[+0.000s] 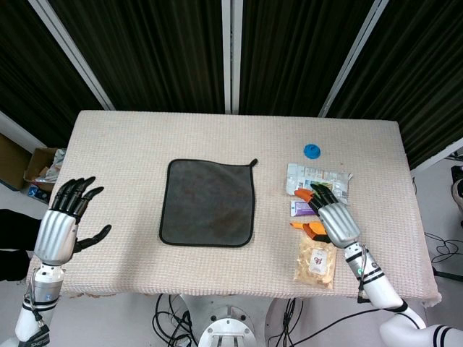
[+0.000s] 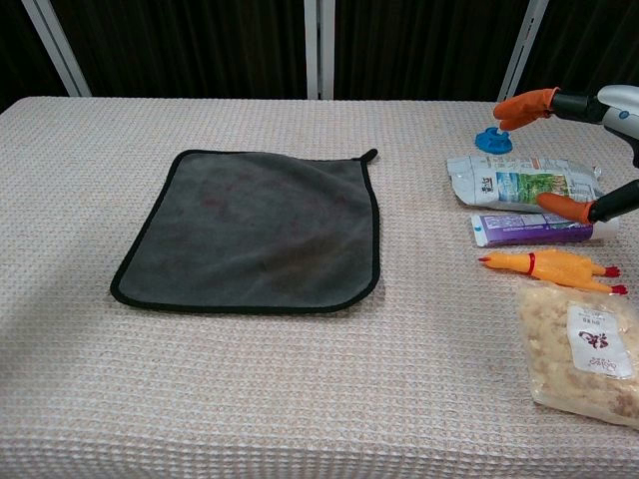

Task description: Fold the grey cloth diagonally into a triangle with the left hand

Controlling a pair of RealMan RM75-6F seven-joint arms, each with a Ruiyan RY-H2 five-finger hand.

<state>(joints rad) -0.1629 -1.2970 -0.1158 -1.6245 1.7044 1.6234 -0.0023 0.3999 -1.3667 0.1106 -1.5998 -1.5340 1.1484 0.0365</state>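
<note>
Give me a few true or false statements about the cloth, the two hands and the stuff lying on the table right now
1. The grey cloth lies flat and unfolded on the table. True.
2. The left hand is holding a corner of the cloth. False: it is open, off to the side, well clear of the cloth.
3. The right hand hovers over the items beside the cloth. True.
4. The blue cap sits on top of the cloth. False: it is on the bare table, beyond the silver packet.
5. The rubber chicken lies between the purple tube and the clear snack bag. True.
</note>
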